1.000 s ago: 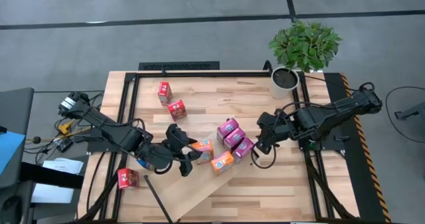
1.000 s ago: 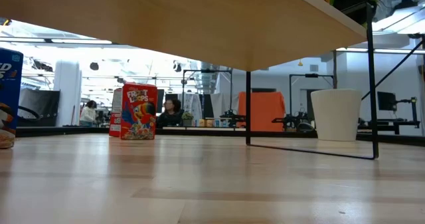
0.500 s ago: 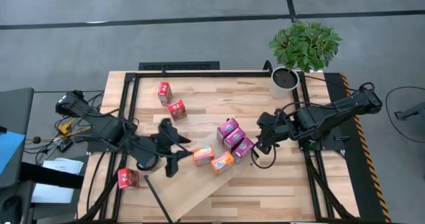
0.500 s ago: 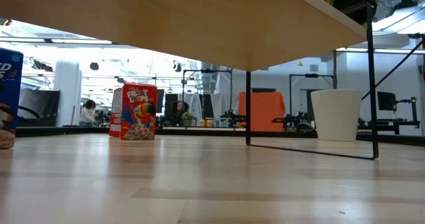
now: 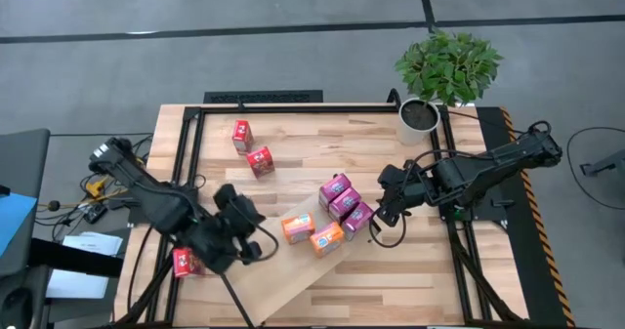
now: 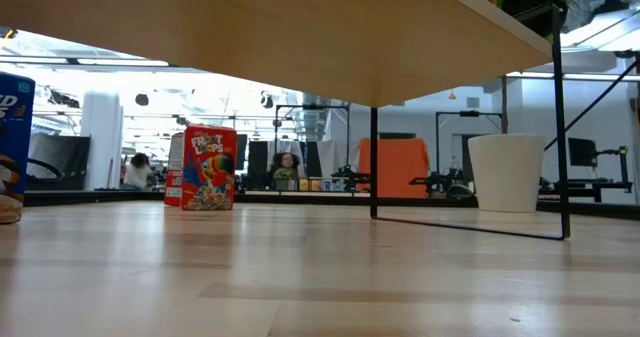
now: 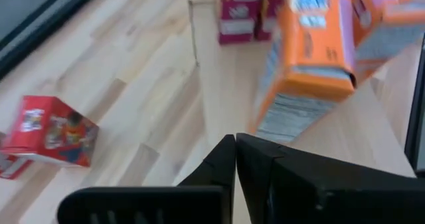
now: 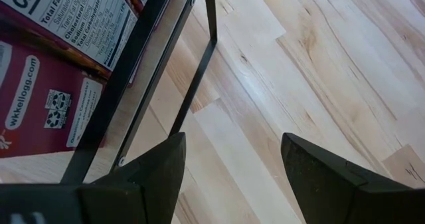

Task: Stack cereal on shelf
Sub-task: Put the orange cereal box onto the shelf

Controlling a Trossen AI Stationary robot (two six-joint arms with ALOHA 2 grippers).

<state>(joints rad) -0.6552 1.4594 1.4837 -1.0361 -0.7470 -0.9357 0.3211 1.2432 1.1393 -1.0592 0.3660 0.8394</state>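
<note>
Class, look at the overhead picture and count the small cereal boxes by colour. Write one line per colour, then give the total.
Red boxes: 3
Pink boxes: 3
Orange boxes: 2
Total: 8 boxes showing in the overhead picture

overhead straight down, low level under shelf point(image 6: 300, 47), wrists close
</note>
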